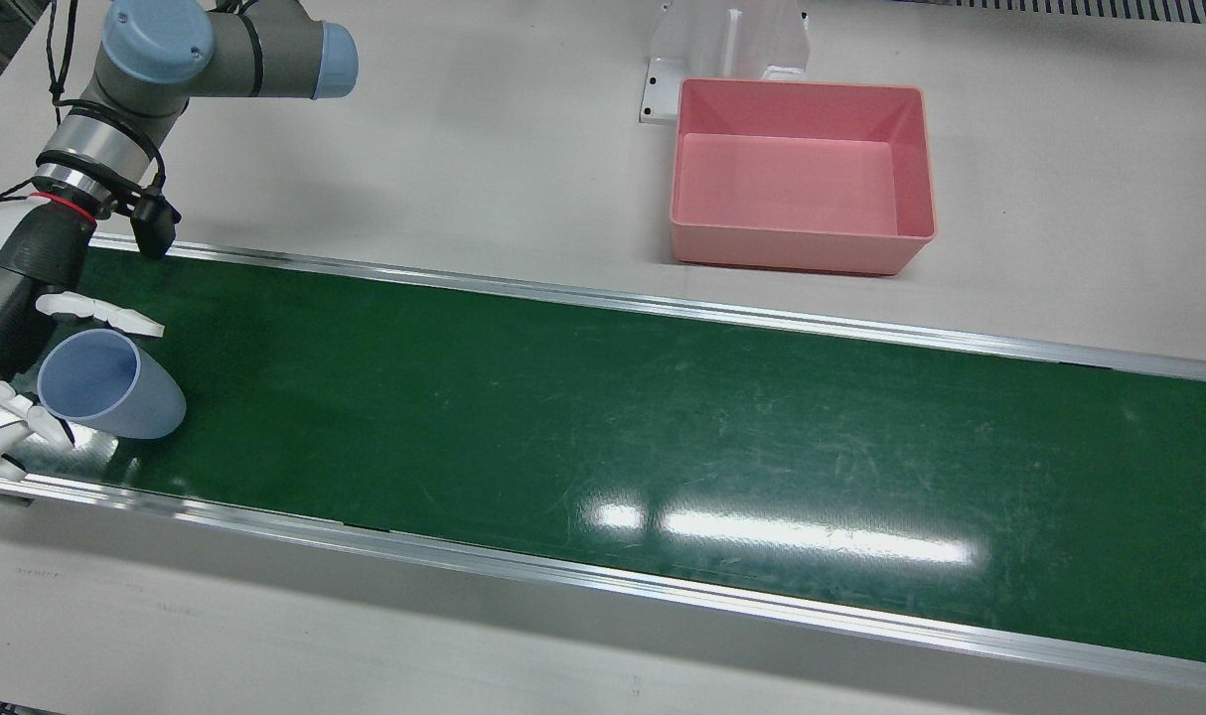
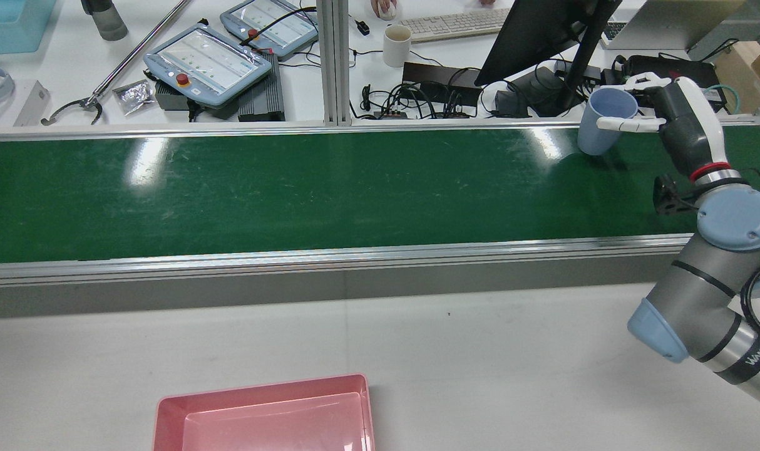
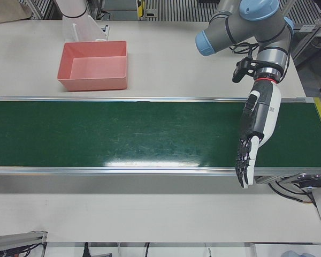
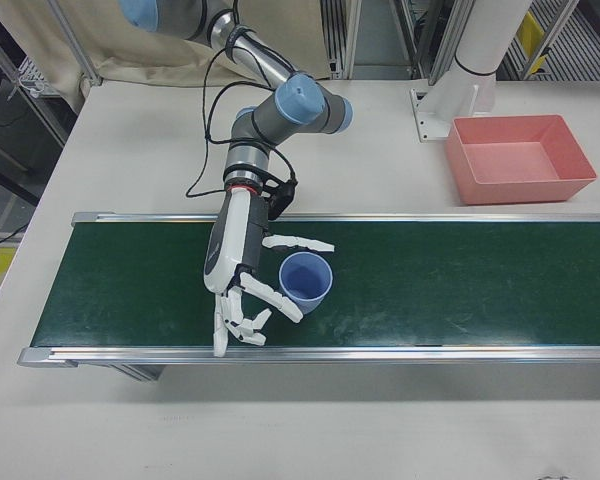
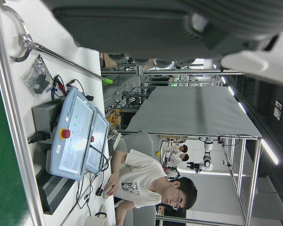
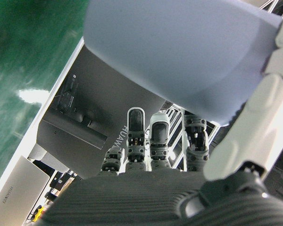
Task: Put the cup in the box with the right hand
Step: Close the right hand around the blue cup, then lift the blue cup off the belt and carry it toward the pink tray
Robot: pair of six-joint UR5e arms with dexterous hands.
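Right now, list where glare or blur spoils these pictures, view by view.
Front view: bright lamp glare streaks the green belt near its front rail. Rear view: two glare patches on the belt, one just left of the cup. Right hand view: the cup fills the top, close and soft, with the right robot hand below it. Left hand view: the left robot hand is a dark blurred mass.

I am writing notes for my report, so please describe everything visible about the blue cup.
The cup is a plain pale blue tumbler, plastic by its look, without handle, wider at its open mouth and empty inside. It stands upright on the green belt, near the belt's far end from the pink box. The right hand has it grasped, fingers closed around its sides.
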